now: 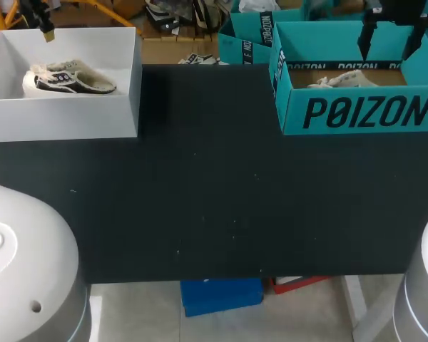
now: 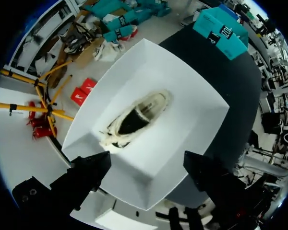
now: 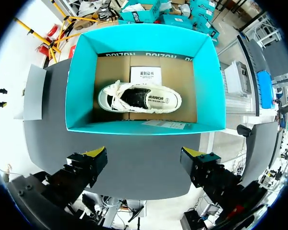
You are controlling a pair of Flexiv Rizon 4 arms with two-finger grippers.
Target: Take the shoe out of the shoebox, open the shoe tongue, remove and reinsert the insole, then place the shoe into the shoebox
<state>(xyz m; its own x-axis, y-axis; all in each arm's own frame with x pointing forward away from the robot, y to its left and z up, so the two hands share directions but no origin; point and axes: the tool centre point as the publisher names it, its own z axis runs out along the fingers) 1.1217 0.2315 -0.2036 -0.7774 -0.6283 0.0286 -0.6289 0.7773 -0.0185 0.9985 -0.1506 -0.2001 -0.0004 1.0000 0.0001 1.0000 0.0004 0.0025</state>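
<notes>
Both tools gape wide, nothing held. The left gripper (image 2: 148,168) hangs above the white shoebox (image 1: 64,117), upper left of the frame. A cream shoe w/ dark trim (image 1: 68,78) sits inside it, sole down. The right gripper (image 3: 144,155) hangs over the teal shoebox (image 1: 357,114), upper right. A pale shoe (image 3: 139,98) lies on that box's cardboard floor, opening up. Black table (image 1: 214,206) runs btwn the boxes.
</notes>
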